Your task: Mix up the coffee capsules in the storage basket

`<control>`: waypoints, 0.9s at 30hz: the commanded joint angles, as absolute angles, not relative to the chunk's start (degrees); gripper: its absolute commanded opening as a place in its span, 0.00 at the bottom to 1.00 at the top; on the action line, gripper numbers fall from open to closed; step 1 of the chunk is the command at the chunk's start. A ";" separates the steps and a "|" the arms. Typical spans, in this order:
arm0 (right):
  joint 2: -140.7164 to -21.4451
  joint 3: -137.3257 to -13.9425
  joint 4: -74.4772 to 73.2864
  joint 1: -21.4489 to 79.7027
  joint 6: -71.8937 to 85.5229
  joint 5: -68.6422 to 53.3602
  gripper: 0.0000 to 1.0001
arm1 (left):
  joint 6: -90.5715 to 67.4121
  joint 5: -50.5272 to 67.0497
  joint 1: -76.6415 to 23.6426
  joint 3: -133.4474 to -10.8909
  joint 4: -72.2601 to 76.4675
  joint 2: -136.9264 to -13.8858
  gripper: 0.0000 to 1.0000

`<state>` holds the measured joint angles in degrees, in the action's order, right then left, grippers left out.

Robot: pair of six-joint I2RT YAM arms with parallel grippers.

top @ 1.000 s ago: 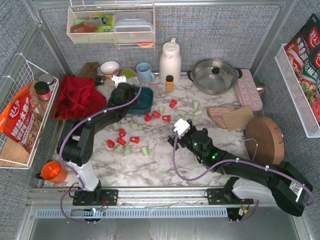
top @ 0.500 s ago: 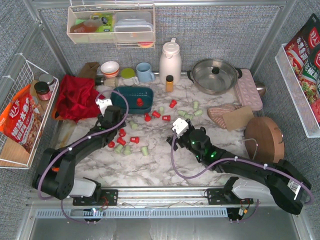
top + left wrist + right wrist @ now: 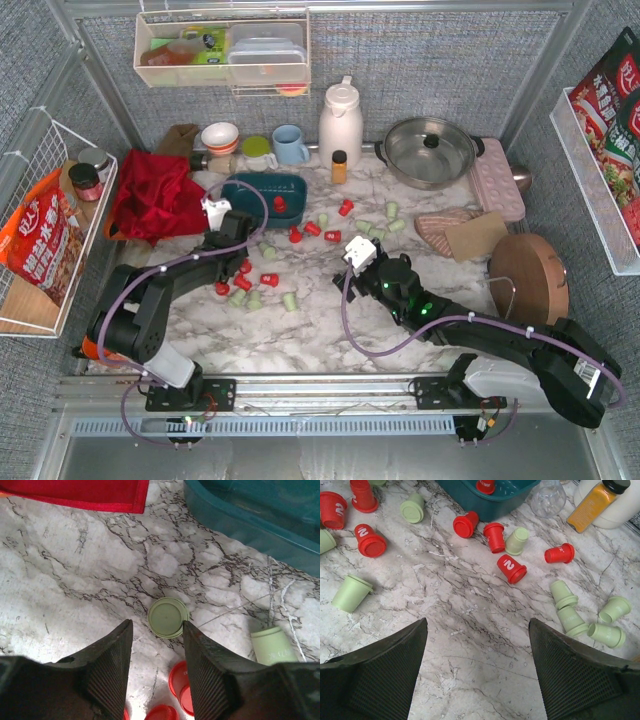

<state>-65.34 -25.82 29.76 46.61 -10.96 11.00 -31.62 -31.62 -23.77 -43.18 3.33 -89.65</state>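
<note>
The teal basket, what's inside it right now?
One red capsule sits inside the teal basket. No other capsule shows there; a purple cable crosses its left end and hides a strip of the floor.

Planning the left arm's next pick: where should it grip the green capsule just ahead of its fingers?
Likely across its round sides, coming down from above. The green capsule stands on end, showing a circular face, with bare marble on both sides, and the open left gripper lines up with it.

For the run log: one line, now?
left jaws: open, green capsule ahead | right jaws: open, empty | basket: one red capsule visible | other capsules: on table
</note>
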 commanded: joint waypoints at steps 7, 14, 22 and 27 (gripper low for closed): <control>-66.16 -26.61 30.23 46.67 -10.43 9.66 0.86 | -30.27 -31.96 -22.75 -44.71 6.03 -93.57 0.50; -66.35 -26.71 30.20 46.67 -10.53 9.51 0.86 | -29.98 -29.63 -21.40 -45.02 7.18 -94.58 0.49; -66.62 -26.89 29.89 46.67 -10.53 9.14 0.86 | -29.69 -22.29 -18.24 -45.07 8.26 -94.11 0.46; -66.54 -26.87 29.84 46.67 -10.49 9.06 0.86 | -30.72 -20.29 -17.67 -44.71 8.01 -94.28 0.37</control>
